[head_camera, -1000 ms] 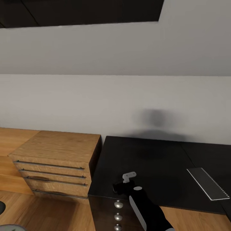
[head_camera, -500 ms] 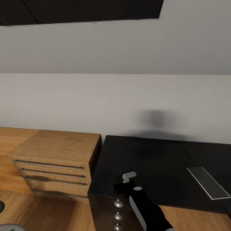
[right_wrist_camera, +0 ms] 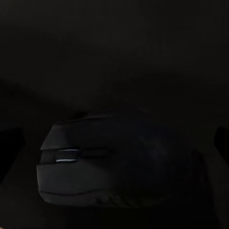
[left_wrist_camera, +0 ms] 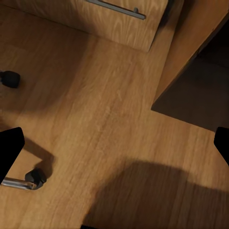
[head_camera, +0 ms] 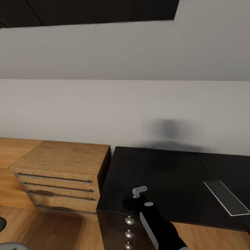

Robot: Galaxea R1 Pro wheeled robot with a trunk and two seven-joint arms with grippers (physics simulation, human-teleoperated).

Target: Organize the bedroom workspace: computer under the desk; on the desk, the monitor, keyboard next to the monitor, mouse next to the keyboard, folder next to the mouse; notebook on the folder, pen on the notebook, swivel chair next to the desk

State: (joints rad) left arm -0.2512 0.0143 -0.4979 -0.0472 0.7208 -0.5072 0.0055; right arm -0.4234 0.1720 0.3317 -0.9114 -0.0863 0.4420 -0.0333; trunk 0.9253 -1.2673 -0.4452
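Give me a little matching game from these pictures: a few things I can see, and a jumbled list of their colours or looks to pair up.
Things:
1. desk
2. dresser
3. mouse
4. wall

Looks:
A. pale grey
B. light wood with long bar handles
C. black top, round silver knobs below
D. small, dark and rounded, seen close up in the right wrist view

Pairs: 1-C, 2-B, 3-D, 4-A

The keyboard (head_camera: 227,198) runs off the side of the head view. In the right wrist view, the mouse (right_wrist_camera: 119,162) is so dark it is hard to see. The chair leg (left_wrist_camera: 21,181) is cut off.
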